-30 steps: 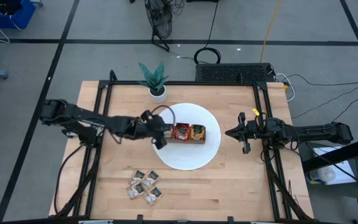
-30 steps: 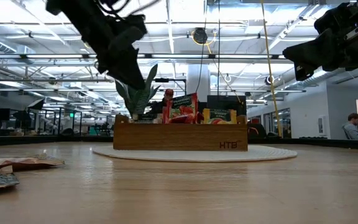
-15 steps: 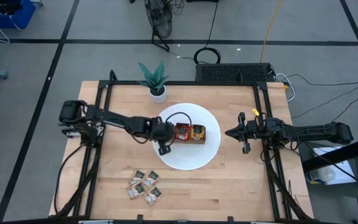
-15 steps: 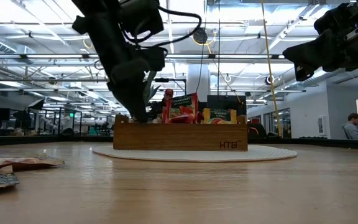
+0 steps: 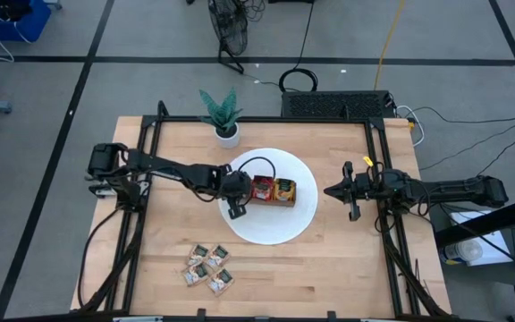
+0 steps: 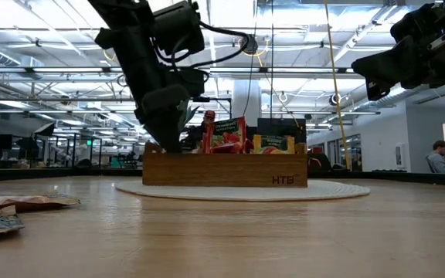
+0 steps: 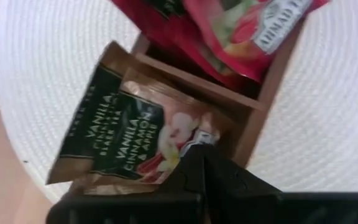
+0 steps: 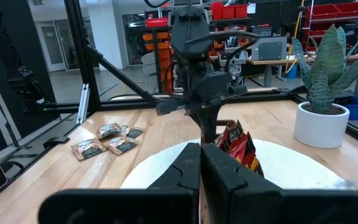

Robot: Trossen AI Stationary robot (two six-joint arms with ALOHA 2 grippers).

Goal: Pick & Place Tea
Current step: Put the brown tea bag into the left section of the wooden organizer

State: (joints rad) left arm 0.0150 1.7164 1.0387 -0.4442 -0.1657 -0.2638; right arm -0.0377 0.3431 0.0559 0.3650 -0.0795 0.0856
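My left gripper is shut on a pale beige and dark green tea sachet at the left end of the brown wooden tray. In the low view it reaches down to the tray's rim. Red sachets and orange-yellow ones stand upright in the tray's other compartments. Several more beige sachets lie flat on the table near its front edge. My right gripper waits shut at the table's right side, off the mat. My left gripper pinches the beige sachet between its two fingers at one edge, close to a corner. The fingers point down, slanting from the table's left. The sachet sticks out beyond the fingertips over the tray's left compartment; whether it touches the wood, I cannot tell.
The tray stands on a round white mat in the table's middle. A potted plant stands behind the mat near the far edge. Bare wood lies between the mat and the loose sachets. Black frame rails run along both table sides.
My left gripper has moved a little toward the table's right and come down from above the tray to the rim of its left compartment, where it has shut on the beige sachet. It was partly open before. In the last half second it has barely moved.
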